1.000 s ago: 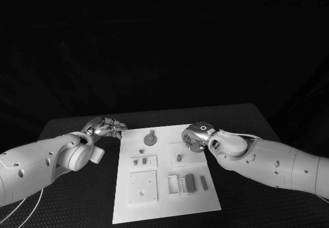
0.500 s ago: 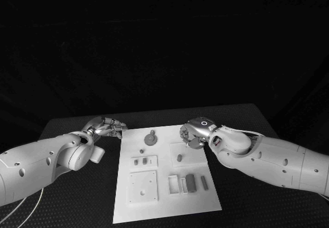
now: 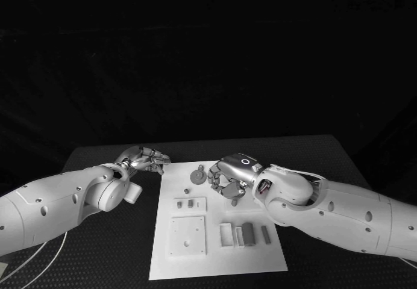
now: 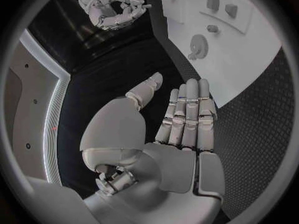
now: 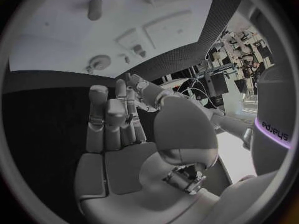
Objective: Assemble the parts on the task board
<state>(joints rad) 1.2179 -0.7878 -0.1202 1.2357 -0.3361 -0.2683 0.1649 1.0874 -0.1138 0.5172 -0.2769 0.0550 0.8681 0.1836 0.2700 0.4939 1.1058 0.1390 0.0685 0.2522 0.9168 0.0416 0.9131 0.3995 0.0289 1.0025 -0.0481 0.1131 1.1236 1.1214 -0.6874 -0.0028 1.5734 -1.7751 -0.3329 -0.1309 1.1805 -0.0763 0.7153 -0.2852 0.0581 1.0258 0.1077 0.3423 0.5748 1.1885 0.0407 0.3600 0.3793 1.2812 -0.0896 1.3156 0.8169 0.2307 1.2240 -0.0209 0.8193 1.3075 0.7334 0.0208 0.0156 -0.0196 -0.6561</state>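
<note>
We hold a small part in our curled right hand [image 3: 228,178] beside the small grey gear [image 3: 199,176] on the white rectangular task board [image 3: 261,253], while our empty left hand [image 3: 144,161], fingers straight, waits over the black counter [image 3: 104,253].

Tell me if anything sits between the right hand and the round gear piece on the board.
Nothing visible does. The right hand hovers over the task board just beside the gear, with bare board between them.

right robot hand [image 5: 118,129] holding a small part, fingers curled, task board [image 5: 69,40] beyond
</note>
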